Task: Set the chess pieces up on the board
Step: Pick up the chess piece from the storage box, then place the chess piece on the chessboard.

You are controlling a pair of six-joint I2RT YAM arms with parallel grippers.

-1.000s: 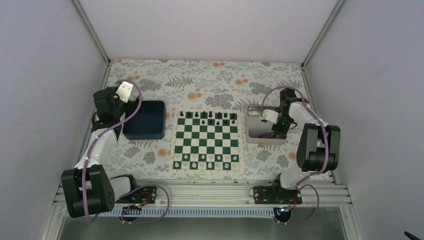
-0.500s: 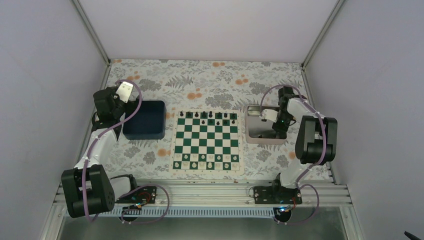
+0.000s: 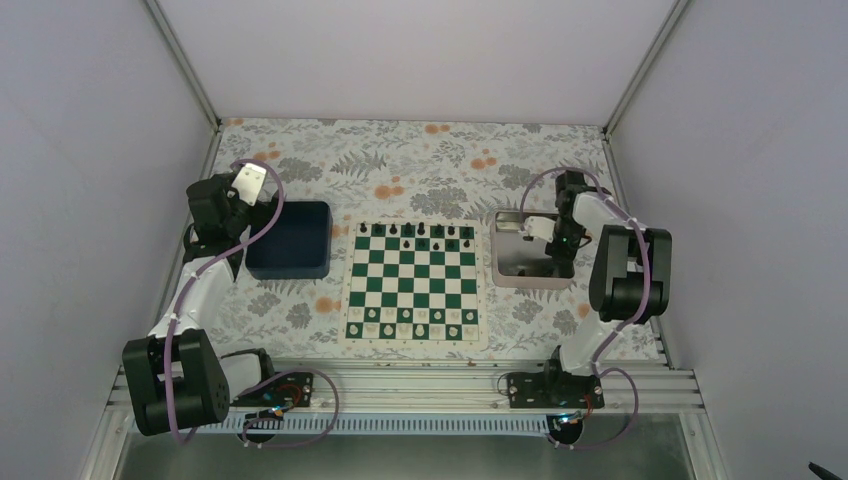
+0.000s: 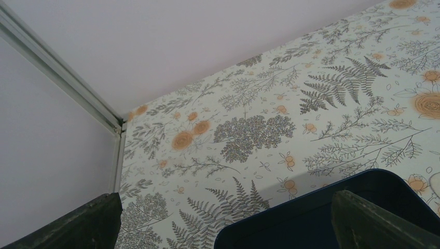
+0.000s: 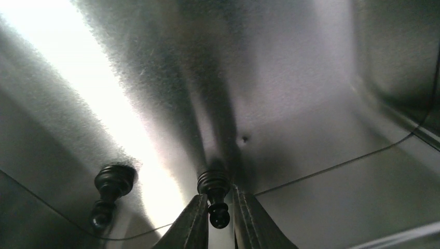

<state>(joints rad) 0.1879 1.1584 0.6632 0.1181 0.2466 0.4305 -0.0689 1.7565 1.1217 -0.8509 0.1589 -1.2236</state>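
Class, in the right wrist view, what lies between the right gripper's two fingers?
A black pawn sits there, not yet pinched by the right gripper, inside the tray. Only the right wrist view shows it clearly.

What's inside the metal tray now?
A black chess piece sits between the right pincer's fingers, a second black piece beside it. The arm covers part of the tray floor.

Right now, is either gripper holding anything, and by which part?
The right gripper is still closing on a black pawn, not yet pinching its round head end as it lies in the metal tray. The left gripper is open and holds nothing.
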